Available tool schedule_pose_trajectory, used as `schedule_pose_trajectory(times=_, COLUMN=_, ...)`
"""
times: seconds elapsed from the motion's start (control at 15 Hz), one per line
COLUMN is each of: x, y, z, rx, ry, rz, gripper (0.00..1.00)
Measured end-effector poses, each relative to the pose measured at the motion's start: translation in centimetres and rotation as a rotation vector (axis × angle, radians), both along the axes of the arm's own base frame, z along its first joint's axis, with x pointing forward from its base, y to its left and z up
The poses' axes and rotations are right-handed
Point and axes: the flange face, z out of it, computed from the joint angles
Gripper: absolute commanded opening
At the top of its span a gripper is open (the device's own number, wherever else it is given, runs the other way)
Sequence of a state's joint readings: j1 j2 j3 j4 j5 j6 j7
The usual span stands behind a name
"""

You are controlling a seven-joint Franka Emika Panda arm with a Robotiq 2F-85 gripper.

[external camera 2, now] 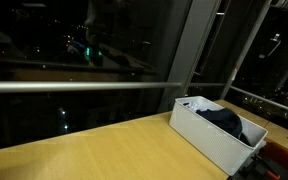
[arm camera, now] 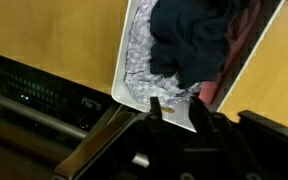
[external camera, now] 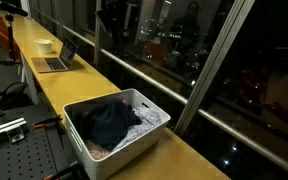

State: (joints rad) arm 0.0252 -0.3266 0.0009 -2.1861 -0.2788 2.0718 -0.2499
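Three views, unequal in what they give. Only the wrist view shows the pincer (arm camera: 177, 108) clearly: its fingers stand partly apart, holding nothing, over the edge of the bin (arm camera: 124, 60). The bin holds a dark cloth (arm camera: 189, 40) heaped on a pale patterned cloth (arm camera: 136, 70). An exterior view alone shows a laptop (external camera: 56, 60) and a bowl (external camera: 45, 45), well along the desk (external camera: 174, 155) from the bin.
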Motion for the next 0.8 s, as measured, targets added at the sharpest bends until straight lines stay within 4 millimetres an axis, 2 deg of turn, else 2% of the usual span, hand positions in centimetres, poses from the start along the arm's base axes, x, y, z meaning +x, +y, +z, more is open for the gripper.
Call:
schedule_pose_trajectory(times=0.27, x=0.0, y=-0.5, z=-0.6, rx=0.004, ry=0.007, rz=-0.007, gripper=0.98)
schedule_pose_trajectory(times=0.4, x=0.0, y=-0.5, z=-1.1, rx=0.004, ry=0.014, rz=-0.009, gripper=1.0)
schedule_pose_trajectory(times=0.47, x=0.1, y=-0.4, z=-1.3, rx=0.005, ry=0.017, rz=-0.017, gripper=0.94)
schedule_pose_trajectory(times=0.53, x=0.1, y=-0.4, z=-1.5, rx=0.007, ry=0.019, rz=-0.026, gripper=1.0)
schedule_pose_trajectory(times=0.8, x=0.3, y=-0.3, z=-1.9, rx=0.009, ry=0.024, rz=-0.039, gripper=1.0)
